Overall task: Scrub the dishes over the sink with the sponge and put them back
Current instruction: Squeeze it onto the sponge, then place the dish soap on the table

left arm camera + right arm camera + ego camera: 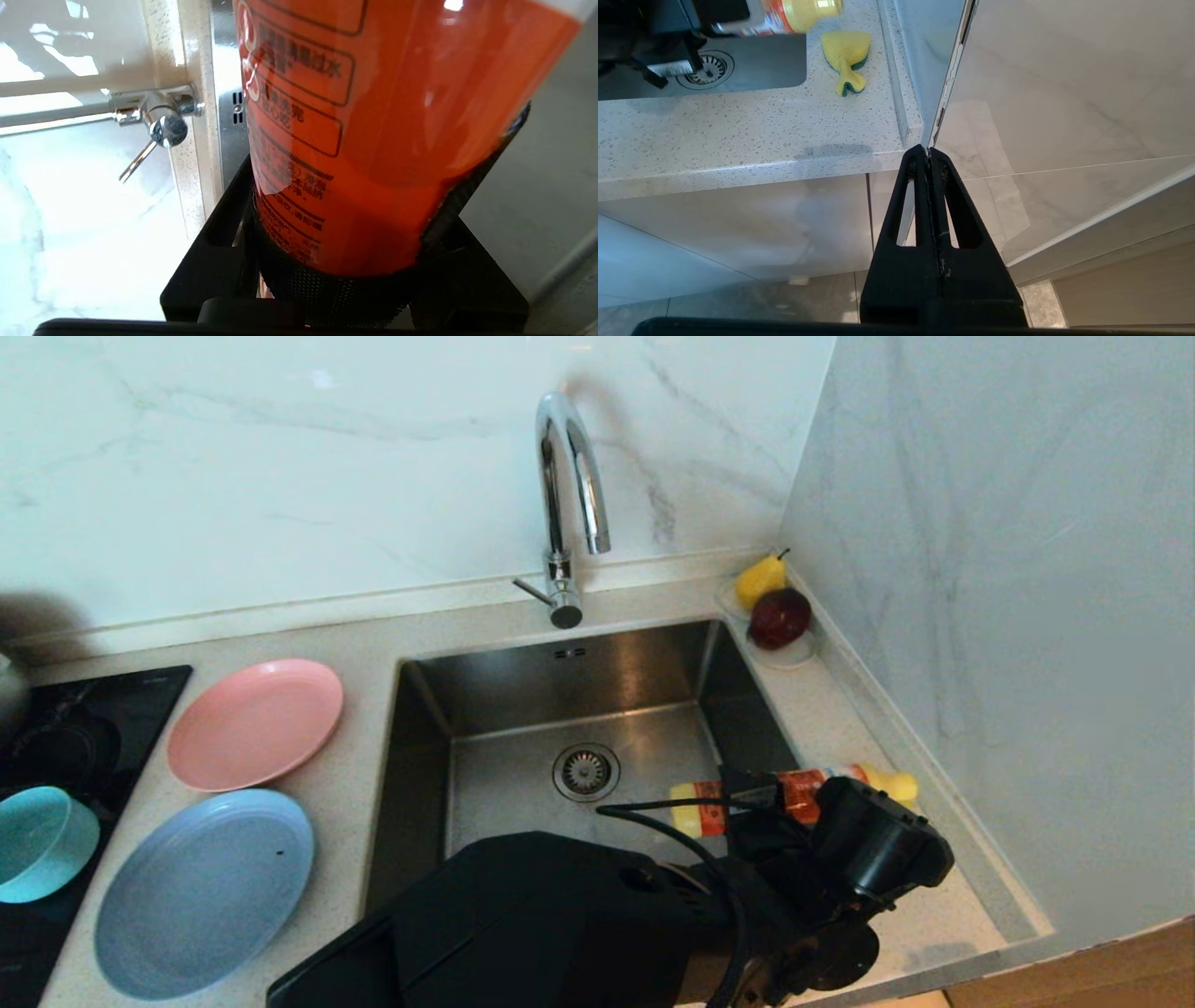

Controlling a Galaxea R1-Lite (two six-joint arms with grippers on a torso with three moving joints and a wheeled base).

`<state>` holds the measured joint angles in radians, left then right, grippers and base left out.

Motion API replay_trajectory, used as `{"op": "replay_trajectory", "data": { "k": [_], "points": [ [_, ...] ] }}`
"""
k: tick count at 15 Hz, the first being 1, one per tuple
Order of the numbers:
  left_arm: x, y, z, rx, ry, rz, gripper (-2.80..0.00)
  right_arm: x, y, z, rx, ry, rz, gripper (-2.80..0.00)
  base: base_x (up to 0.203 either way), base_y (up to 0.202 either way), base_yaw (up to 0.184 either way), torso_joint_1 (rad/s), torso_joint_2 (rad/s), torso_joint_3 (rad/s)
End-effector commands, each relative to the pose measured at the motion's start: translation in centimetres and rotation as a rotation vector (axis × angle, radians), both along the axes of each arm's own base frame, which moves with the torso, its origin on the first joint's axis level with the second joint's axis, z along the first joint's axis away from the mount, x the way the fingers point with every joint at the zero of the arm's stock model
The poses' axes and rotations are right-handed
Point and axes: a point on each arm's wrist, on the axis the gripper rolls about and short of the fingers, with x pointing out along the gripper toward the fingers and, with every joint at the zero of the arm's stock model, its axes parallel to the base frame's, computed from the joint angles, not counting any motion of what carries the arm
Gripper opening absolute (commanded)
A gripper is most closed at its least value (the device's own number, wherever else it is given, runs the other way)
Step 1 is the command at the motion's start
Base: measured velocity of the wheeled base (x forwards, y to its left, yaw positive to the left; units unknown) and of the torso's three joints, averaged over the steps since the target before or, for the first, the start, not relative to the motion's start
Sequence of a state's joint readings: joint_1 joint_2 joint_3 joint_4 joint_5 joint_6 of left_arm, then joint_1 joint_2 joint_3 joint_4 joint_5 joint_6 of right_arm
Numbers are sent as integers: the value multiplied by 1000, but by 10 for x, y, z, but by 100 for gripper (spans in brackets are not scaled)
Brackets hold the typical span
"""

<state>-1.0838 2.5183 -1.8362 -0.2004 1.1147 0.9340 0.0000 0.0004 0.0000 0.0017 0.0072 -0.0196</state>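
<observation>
My left gripper [758, 800] is shut on a dish-soap bottle [801, 793] with an orange label and a yellow cap, holding it on its side over the right rim of the sink [509, 784]. In the left wrist view the bottle [373, 116] fills the space between the black fingers [224, 205]. The yellow-and-green sponge [845, 56] lies on the counter right of the sink. The pink plate [254, 721], pale-blue plate [203, 891] and teal bowl [42, 843] sit left of the sink. My right gripper [928, 151] hangs shut and empty near the counter's front edge.
A chrome arched tap [569, 476] stands behind the basin, whose drain strainer [585, 771] shows. A yellow pear [761, 579] and a red apple [780, 616] rest on a white saucer [794, 658] in the back right corner. A black hob [65, 737] lies at far left.
</observation>
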Motion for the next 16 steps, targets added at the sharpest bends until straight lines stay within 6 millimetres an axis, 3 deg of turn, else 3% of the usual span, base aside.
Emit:
{"op": "replay_trajectory", "data": {
  "k": [1,7,16],
  "points": [
    [-4,1,15,-37,-18,2,-280,0,0,0,0,-1,0,-280,0,0,0,0,0,0],
    [-13,11,47,-226,-39,13,-280,0,0,0,0,-1,0,-280,0,0,0,0,0,0],
    [-27,36,126,-640,-29,-108,-280,0,0,0,0,-1,0,-280,0,0,0,0,0,0]
  ]
}}
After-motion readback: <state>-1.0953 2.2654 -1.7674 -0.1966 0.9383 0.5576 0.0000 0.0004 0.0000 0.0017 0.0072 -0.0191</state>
